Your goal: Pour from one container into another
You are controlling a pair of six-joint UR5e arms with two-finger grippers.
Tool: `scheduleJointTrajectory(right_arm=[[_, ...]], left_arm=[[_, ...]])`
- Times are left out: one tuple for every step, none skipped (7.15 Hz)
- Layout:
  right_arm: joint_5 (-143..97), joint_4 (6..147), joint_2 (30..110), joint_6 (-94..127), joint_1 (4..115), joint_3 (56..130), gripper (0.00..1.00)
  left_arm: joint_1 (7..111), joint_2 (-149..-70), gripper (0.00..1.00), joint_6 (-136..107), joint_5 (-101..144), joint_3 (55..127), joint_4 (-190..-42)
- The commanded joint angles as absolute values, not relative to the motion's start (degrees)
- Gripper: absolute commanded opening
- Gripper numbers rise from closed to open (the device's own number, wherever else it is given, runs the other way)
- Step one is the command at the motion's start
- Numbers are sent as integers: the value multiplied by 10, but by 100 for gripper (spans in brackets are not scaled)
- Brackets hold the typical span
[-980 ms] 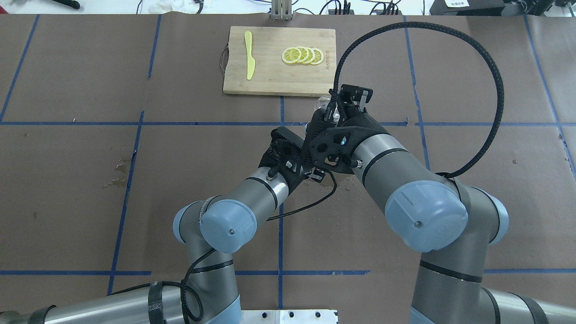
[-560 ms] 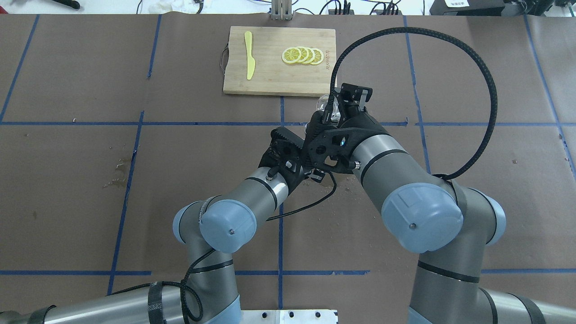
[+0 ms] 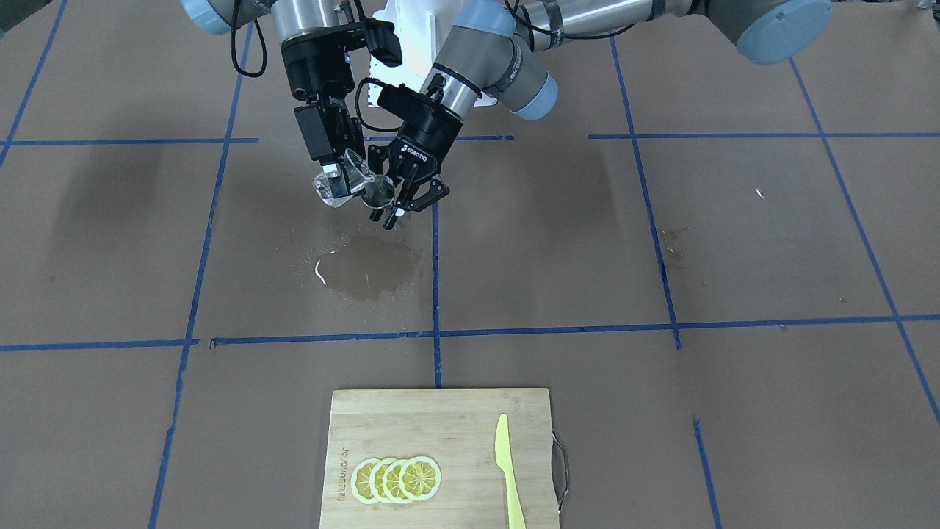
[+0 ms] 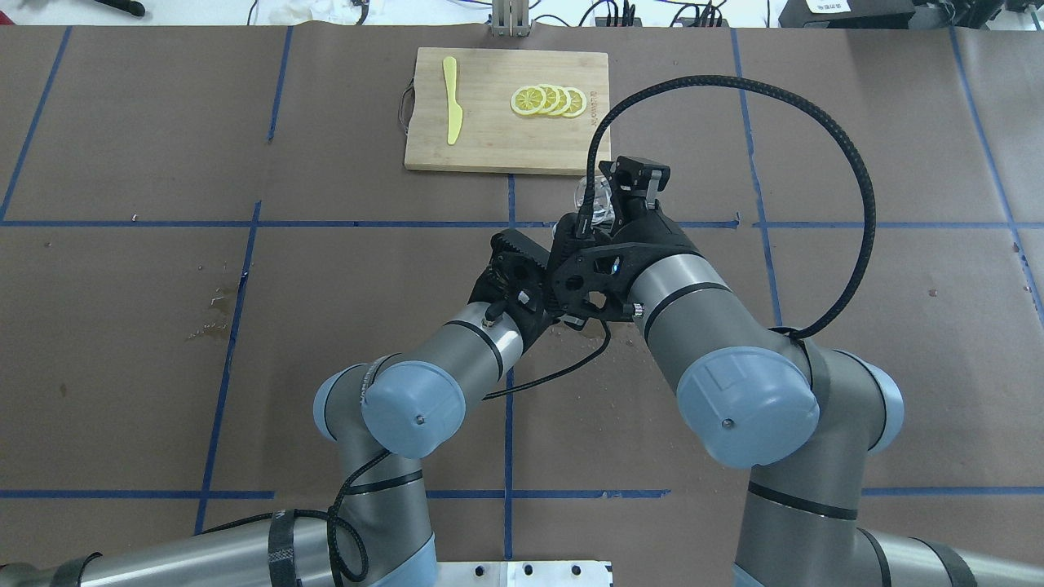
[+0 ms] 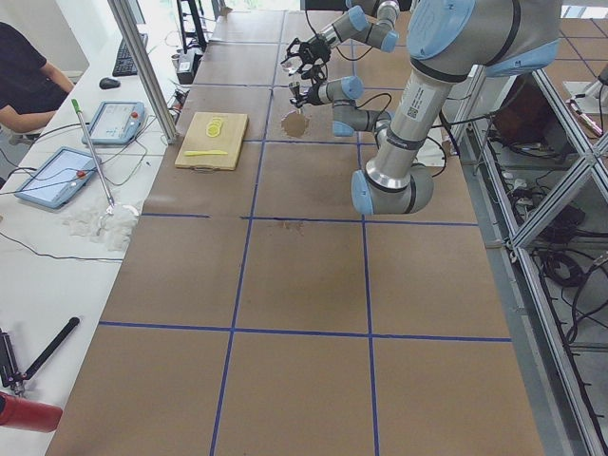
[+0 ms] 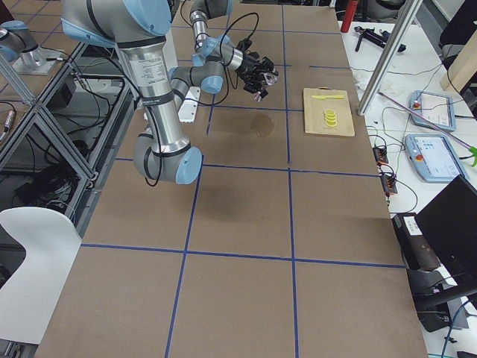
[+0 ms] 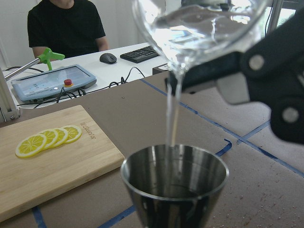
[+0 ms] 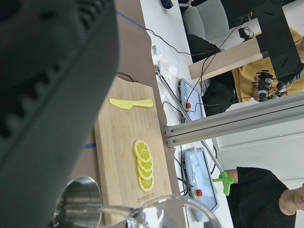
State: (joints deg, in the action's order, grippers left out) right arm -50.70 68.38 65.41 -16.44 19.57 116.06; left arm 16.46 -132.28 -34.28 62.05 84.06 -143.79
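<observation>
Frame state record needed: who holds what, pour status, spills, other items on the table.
right tool: shut on clear glass, tilted over the cup
left tool: shut on metal cup, upright, held above the table
pour: thin water stream falling from glass into metal cup
spill: wet patch on the table paper near the tools
aside: cutting board with lemon slices and yellow knife, apart from both arms
</observation>
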Motion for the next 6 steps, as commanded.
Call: scheduleJointTrajectory(right_arm=[[-502,684,654,-166,195,1160,0],[-500,684,654,-167,195,1160,0],[-498,684,654,-167,196,1161,0],[-493,684,654,-169,196,1162,0],[-487,684,653,-170,195,1162,0],[-485,684,649,-170,195,1162,0]], left_arm=[[164,-1322,0,-343,621,840,-1438],[164,-1322,0,-343,621,840,-1438],[164,-1322,0,-343,621,840,-1438],[164,-1322,0,-343,621,840,-1438],[164,-1322,0,-343,621,839,-1438],[164,-1322,0,-343,621,837,-1438]])
